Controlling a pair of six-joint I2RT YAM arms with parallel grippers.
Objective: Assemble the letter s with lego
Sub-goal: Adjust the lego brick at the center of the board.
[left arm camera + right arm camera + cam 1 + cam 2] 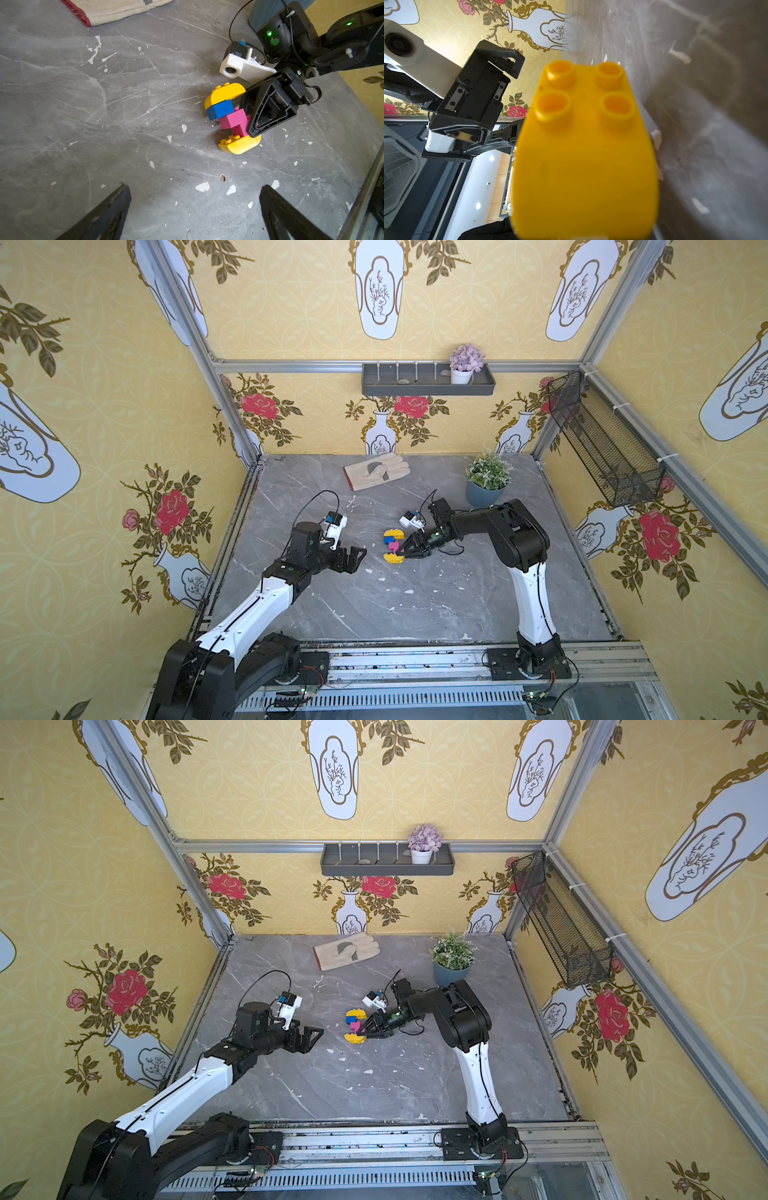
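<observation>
Lego (393,546): two yellow, two pink, one blue, joined. Right pincer (401,552) clamped on pink brick (239,129); left pincer (359,561) wide, empty.

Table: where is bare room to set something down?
Free: the wide front of the table, from the letter s to the base rail; also between glove and left gripper. Crowded: centre, where the right gripper grips the letter, and by the potted plant.

A blurred yellow brick (583,155), four studs showing, looms against the grey table (706,104)
</observation>
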